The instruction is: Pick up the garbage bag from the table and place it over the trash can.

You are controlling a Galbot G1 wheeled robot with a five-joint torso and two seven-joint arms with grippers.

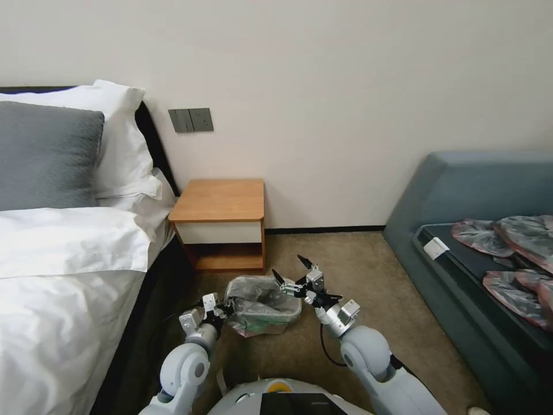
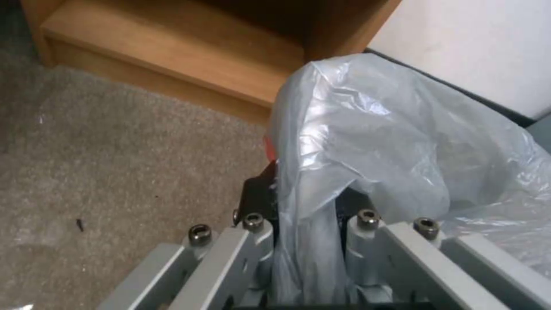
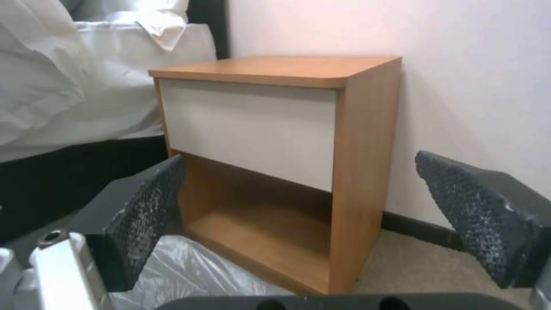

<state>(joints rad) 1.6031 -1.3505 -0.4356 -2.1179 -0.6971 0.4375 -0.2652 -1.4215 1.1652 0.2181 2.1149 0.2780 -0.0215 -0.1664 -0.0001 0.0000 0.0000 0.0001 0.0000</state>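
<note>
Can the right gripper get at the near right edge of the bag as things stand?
Probably yes. The right gripper is open, just above the right side of the trash can, with nothing between it and the garbage bag. The left gripper grips the opposite side.

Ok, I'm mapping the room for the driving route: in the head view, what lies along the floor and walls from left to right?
Bed → table → trash can wearing the garbage bag → sofa with flat bags.

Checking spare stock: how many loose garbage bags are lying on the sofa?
3 at least, overlapping, so some may be hidden: one far, one beside it toward the frame edge, one nearer.
</note>
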